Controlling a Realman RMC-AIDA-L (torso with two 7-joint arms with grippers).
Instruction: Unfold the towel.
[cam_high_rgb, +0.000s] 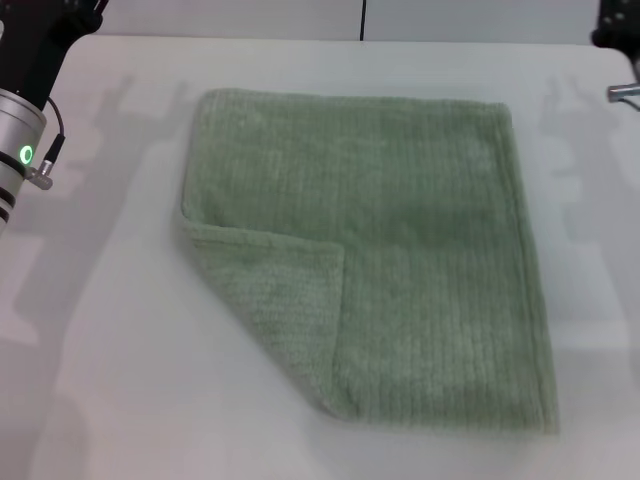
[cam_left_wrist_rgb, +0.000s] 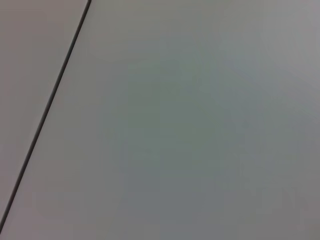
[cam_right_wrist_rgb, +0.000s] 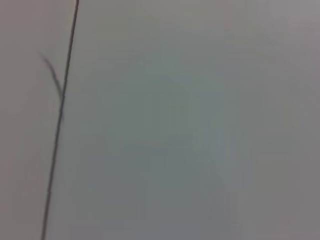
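The pale sage-green towel (cam_high_rgb: 400, 250) lies flat on the white table (cam_high_rgb: 110, 350) in the head view. Its near left corner is folded over onto the cloth as a triangular flap (cam_high_rgb: 285, 305). The rest lies spread out with its hemmed edges showing. My left arm (cam_high_rgb: 25, 110) stands raised at the far left edge, well clear of the towel. Only a bit of my right arm (cam_high_rgb: 618, 40) shows at the top right corner. Neither gripper's fingers show in any view. Both wrist views show only a blank pale surface with a dark line.
The white table surrounds the towel on all sides, with its back edge (cam_high_rgb: 300, 40) near the top of the head view. Nothing else lies on it.
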